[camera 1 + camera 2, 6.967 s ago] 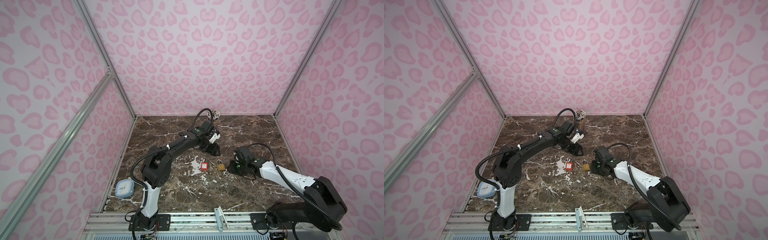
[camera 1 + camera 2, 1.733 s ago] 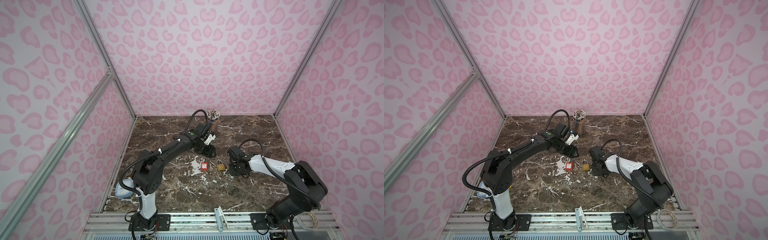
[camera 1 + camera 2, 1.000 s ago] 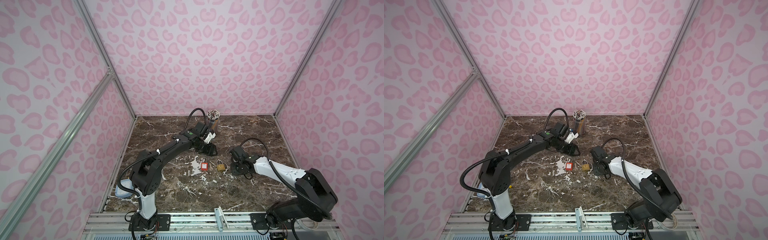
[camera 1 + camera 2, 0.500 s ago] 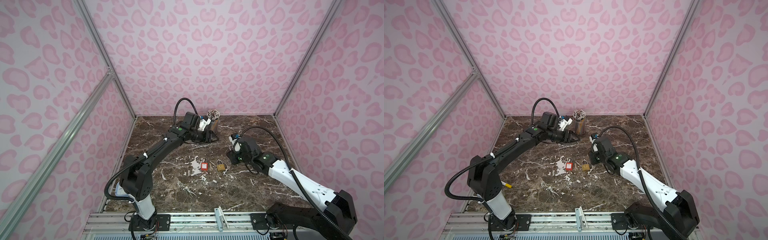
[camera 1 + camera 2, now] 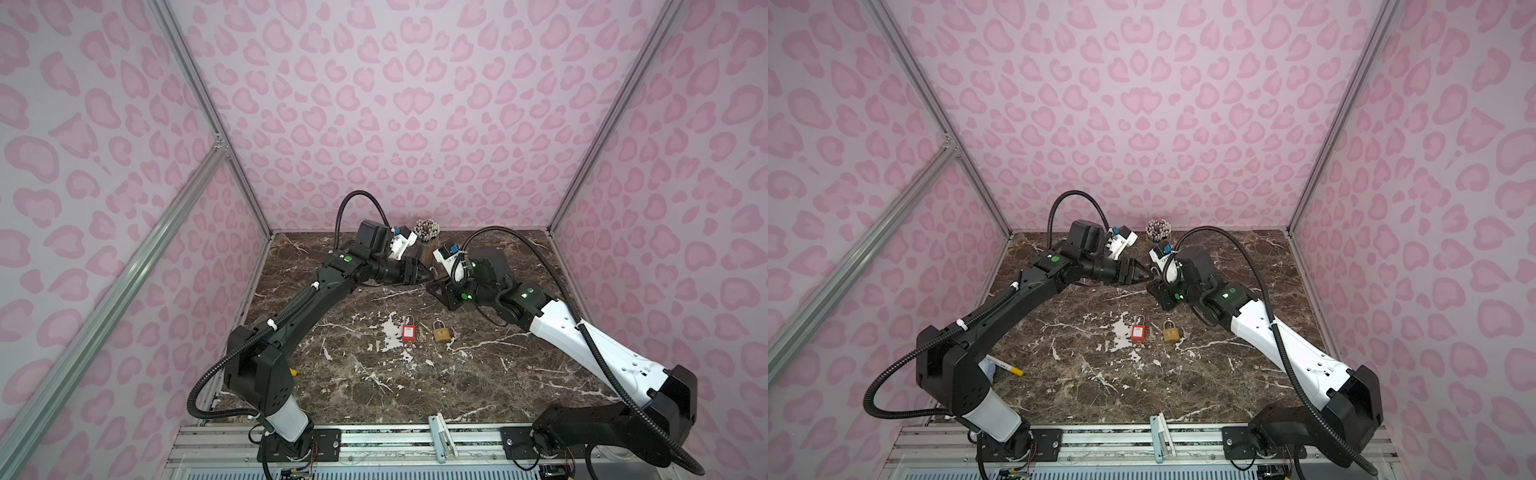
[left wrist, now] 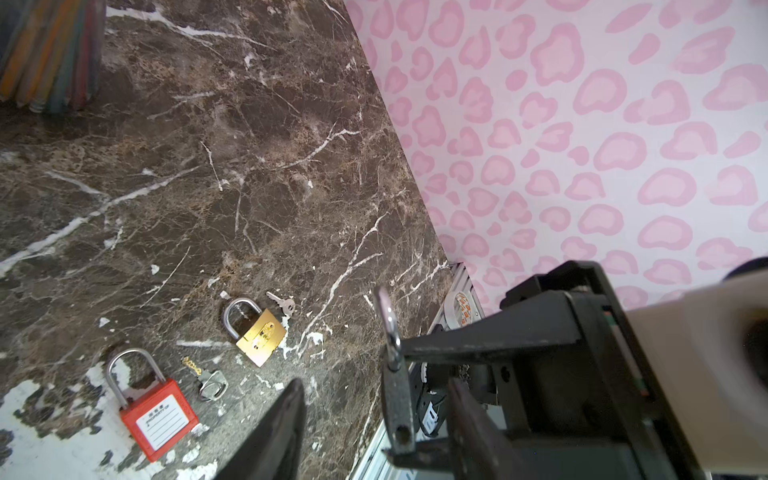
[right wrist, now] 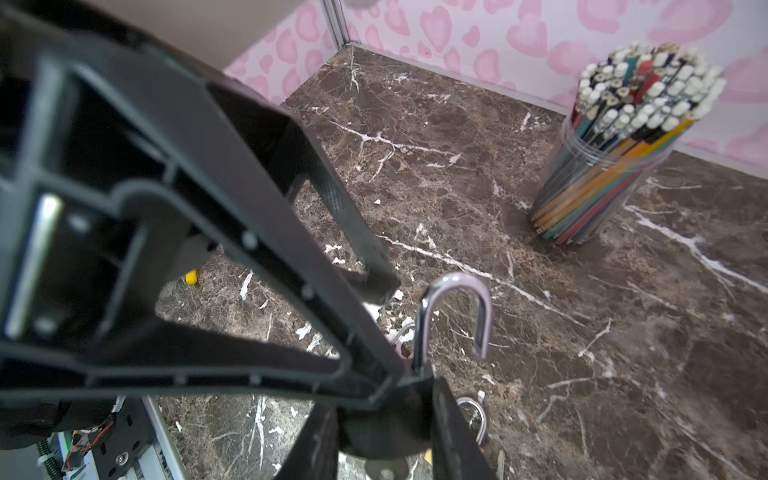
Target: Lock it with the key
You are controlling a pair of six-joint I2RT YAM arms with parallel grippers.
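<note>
My right gripper (image 7: 386, 428) is shut on a dark padlock (image 7: 455, 316) with a silver shackle and holds it in the air near the back of the table. In the left wrist view this padlock (image 6: 397, 399) hangs between the spread fingers (image 6: 282, 432) of my left gripper (image 6: 374, 386), which is open and not touching it. In both top views the two grippers (image 5: 419, 272) (image 5: 434, 286) meet tip to tip. A silver key (image 6: 210, 380) lies on the marble between a red padlock (image 6: 156, 419) and a brass padlock (image 6: 259, 334). A smaller key (image 6: 284, 305) lies by the brass one.
A clear cup of coloured pencils (image 5: 427, 241) stands right behind the grippers. The red padlock (image 5: 408, 331) and the brass padlock (image 5: 441, 332) lie mid-table. A yellow-tipped marker (image 5: 1005, 365) lies by the left arm's base. Pink patterned walls close three sides.
Both arms rose from the table and came together at the back. The right gripper carried the dark padlock up, and the left gripper swung round to face it, its jaws narrowing slightly.
</note>
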